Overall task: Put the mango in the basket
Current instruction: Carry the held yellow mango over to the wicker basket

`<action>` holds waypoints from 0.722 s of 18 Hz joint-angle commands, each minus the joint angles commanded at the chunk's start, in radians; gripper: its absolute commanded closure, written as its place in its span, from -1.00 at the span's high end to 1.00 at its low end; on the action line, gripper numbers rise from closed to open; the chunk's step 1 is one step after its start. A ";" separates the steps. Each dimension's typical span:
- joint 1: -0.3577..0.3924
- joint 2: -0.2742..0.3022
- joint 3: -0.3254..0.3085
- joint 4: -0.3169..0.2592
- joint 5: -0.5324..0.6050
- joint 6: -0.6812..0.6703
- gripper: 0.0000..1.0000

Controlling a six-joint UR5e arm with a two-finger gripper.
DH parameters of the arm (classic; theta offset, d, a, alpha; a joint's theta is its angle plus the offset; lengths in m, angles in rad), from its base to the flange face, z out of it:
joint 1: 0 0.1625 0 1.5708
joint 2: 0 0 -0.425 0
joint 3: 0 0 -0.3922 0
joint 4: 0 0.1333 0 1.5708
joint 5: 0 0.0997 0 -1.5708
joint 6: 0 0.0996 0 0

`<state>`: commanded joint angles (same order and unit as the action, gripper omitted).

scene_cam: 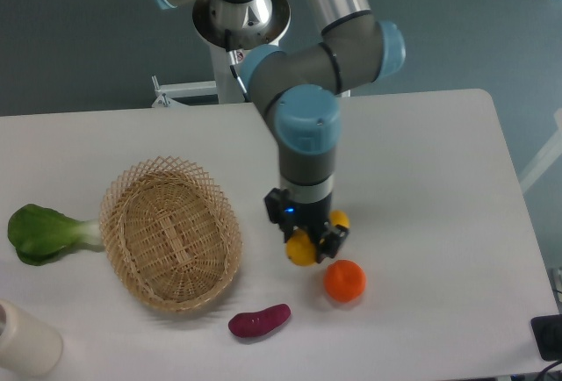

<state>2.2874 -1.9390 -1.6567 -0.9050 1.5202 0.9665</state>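
Note:
The yellow mango (301, 248) lies between the fingers of my gripper (309, 239), to the right of the basket. Its ends show on both sides of the gripper, one at the lower left and one at the upper right. The jaws appear closed around it; I cannot tell whether it is lifted off the table. The tan woven wicker basket (169, 232) sits empty at the left centre of the table, about a gripper's width to the left of the mango.
A round orange fruit (344, 280) lies just right and in front of the gripper. A purple oblong vegetable (259, 320) lies in front of the basket. A green leafy vegetable (39, 233) lies at the far left. A white cylinder (25, 341) stands at the front left corner.

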 joint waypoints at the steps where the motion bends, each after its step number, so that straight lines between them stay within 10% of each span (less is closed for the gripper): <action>1: -0.017 0.003 0.000 0.000 0.000 -0.015 0.27; 13: -0.210 -0.002 -0.015 -0.002 0.009 -0.155 0.29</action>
<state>2.0771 -1.9405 -1.6720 -0.9066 1.5294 0.8116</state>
